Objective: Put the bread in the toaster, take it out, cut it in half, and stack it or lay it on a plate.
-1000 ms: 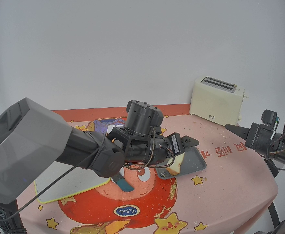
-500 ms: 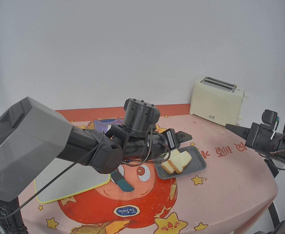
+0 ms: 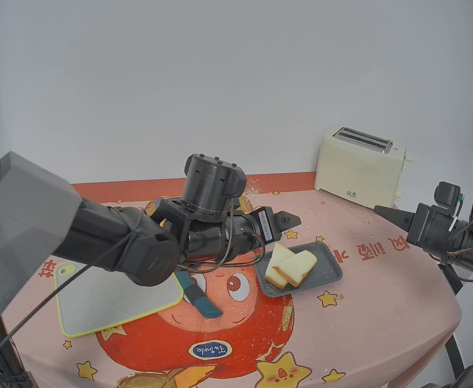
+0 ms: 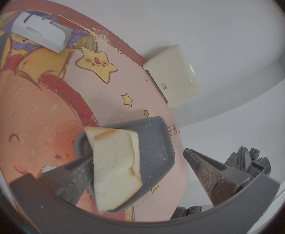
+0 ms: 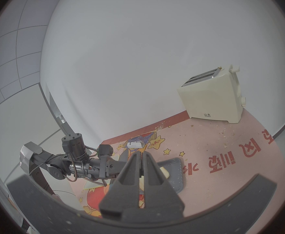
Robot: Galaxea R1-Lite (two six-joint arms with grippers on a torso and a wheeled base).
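Note:
Two bread halves (image 3: 292, 267) lie overlapping on the grey plate (image 3: 327, 269) at the table's middle. In the left wrist view the upper bread half (image 4: 116, 166) rests on the plate (image 4: 155, 143). My left gripper (image 3: 286, 226) hovers just left of the plate, open, with nothing between its fingers (image 4: 74, 177). At the right table edge my right gripper (image 3: 388, 214) is shut and empty, well away from the plate, and its closed fingers (image 5: 141, 166) point left, past the back of the plate (image 5: 176, 174). The cream toaster (image 3: 360, 171) stands at the back right with empty slots.
A white cutting board with a green rim (image 3: 112, 297) lies at the left. A knife with a teal handle (image 3: 201, 300) lies between board and plate. A small white box (image 4: 41, 33) sits near the back edge. Crumbs are scattered around the toaster (image 5: 214, 96).
A second ago my left gripper was already open over the plate. One bread half now lies on the other, and the arm has drawn back leftward.

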